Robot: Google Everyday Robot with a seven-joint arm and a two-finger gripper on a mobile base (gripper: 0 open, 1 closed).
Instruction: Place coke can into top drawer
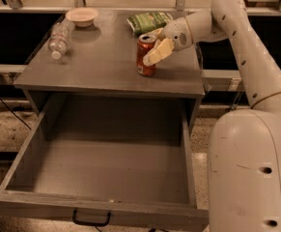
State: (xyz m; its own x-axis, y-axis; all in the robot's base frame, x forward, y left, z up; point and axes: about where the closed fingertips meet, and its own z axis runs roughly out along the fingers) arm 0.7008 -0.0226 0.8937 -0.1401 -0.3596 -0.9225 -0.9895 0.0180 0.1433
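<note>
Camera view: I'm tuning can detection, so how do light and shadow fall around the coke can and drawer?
Camera view: warm, soft light with no strong glare; the coke can stands clearly lit on the table, with the gripper at its right side. Camera view: the tabletop shades the back of the drawer, and the floor nearer its front is lighter.

Red coke can (143, 68), silver top, white lettering, standing on the grey tabletop (101, 66). Cream-white gripper (152, 57) at its three o'clock. Green bag (147, 22) at one o'clock, pale bowl (82, 16) at eleven. Grey top drawer (130, 214), black handle (91, 221).
</note>
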